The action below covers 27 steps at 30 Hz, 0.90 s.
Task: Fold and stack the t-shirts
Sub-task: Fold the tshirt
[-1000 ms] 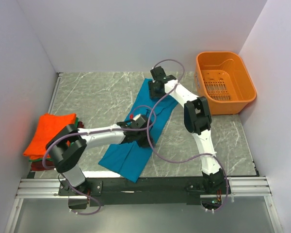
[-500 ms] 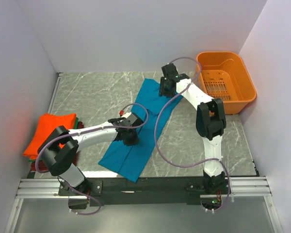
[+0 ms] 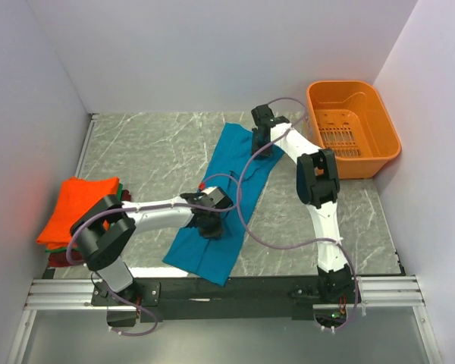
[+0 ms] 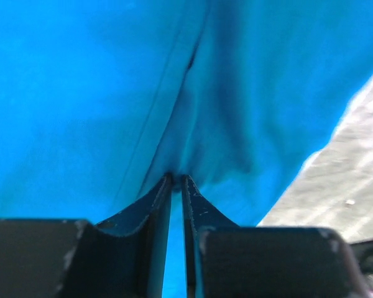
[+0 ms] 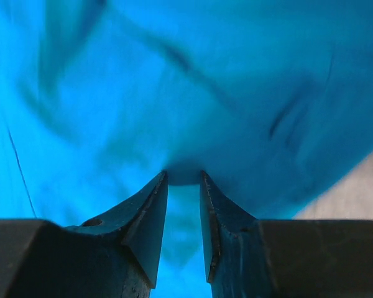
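- The teal t-shirt (image 3: 205,256) lies spread in a long slant on the counter, left of the orange basket (image 3: 355,168). Its far end is level with the basket and its near end reaches the counter's edge away from it.
- Over the last second the shirt's near end has slid a little toward the basket side.
- My left gripper (image 3: 211,221) has drawn nearer to me along the shirt. Its jaws are almost pressed together on a raised ridge of teal cloth.
- My right gripper (image 3: 259,145) has shifted to the shirt's far edge on the basket-facing side and narrowed. It is still part open over the cloth, with a slit left between the jaws.
- Once both ends are gripped, I judge I will be set to lift and make a fold; this shirt is not yet folded.
- The folded stack (image 3: 76,208), orange on top, sits at the counter's side farthest from the basket.
- The counter (image 3: 159,148) is grey marbled stone, boxed in by plain white walls (image 3: 212,53).
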Available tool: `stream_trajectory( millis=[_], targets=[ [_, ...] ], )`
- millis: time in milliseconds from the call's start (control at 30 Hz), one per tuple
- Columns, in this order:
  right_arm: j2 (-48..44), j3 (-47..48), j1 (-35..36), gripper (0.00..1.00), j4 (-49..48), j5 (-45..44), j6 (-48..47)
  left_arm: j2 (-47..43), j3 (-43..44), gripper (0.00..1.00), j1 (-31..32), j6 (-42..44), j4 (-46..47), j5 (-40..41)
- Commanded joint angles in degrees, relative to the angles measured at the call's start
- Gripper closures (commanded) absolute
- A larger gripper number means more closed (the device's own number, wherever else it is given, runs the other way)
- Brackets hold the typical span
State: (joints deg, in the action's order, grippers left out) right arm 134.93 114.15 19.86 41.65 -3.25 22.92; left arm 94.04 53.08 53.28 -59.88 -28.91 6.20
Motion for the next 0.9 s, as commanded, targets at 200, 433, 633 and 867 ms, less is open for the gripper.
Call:
stream_trajectory(
  millis=[200,433,633,867],
  targets=[
    [11.8,21.7,-3.9,0.58,6.3,3.0,-4.3,14.0,10.7,0.82,-0.8,-0.5,7.1,-12.5],
    [13.4,23.3,-6.3,0.49,-1.3,9.9,-4.0,19.5,17.3,0.83,-3.0,0.0,9.0,-18.4],
    [12.8,24.8,-6.4,0.39,-5.6,10.8,-4.7,16.6,16.6,0.82,-4.3,2.0,9.1,-19.8],
    [10.0,22.1,-6.6,0.36,-10.8,12.9,-4.3,13.5,7.1,0.84,-3.4,3.2,11.9,-23.0]
  ],
)
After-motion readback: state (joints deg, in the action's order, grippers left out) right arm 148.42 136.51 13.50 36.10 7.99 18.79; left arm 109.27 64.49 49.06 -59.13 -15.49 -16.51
